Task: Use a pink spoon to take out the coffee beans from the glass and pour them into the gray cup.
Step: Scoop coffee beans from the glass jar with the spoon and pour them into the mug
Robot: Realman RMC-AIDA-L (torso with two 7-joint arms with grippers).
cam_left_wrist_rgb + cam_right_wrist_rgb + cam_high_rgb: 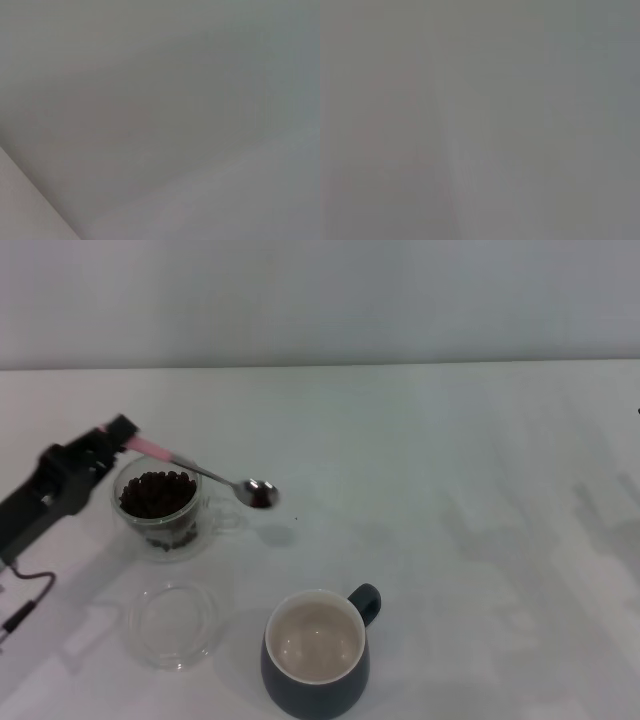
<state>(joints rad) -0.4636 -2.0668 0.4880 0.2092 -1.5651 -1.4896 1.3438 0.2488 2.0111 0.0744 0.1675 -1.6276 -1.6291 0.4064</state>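
1 arm at work: your left claw (118, 440) comes in from the desk's left side and pinches the far end of the pink spoon's (205, 473) handle.
Head view, spoon: it reaches out over the glass (160, 506), bowl held in the air just past the rim on the mug's side, with a few dark beans in it. Judge it light and stiff; gripped at the very tip, any wrist roll will likely tip the load, so keep the bowl level.
Head view, coffee beans (155, 493): they fill the glass only partway. Expect them to roll and bounce if dropped.
Head view, gray cup (315, 655): near the desk's front edge, well apart from the glass, its inside looks empty.
Head view, obstacles: a clear glass saucer (175, 625) lies between glass and mug, off to the left; both glass pieces are fragile.
Left wrist view: only blank grey, nothing to use.
Right wrist view: same; the right claw is out of sight.
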